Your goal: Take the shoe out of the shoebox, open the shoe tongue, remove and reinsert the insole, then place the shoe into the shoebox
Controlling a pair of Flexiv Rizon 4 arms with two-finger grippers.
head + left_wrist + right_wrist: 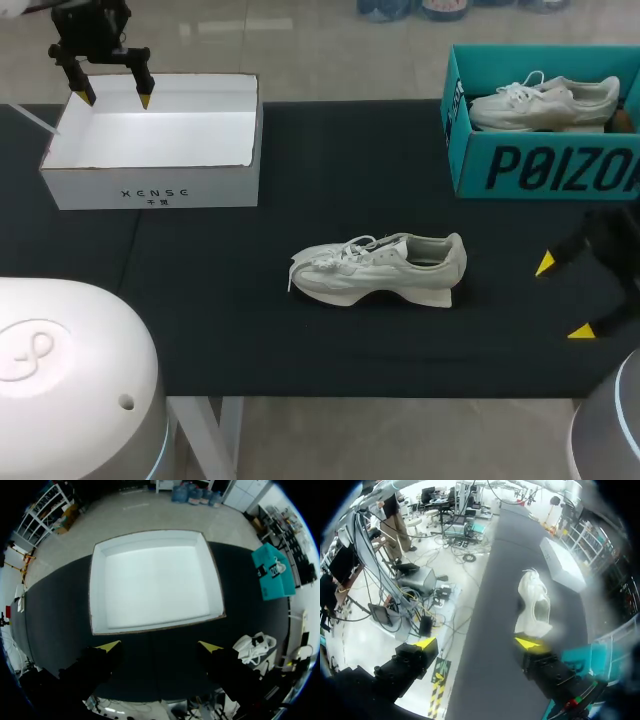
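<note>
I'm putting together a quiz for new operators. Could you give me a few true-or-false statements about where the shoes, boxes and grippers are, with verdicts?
1. The white box has nothing in it. True.
2. A shoe lies on the table between the white box and the teal box. True.
3. The left gripper is shut on the shoe. False: it is open and empty, above the white box.
4. The teal box is empty. False: a second shoe lies in it.
5. The right gripper is open, apart from the shoe on the table. True.
</note>
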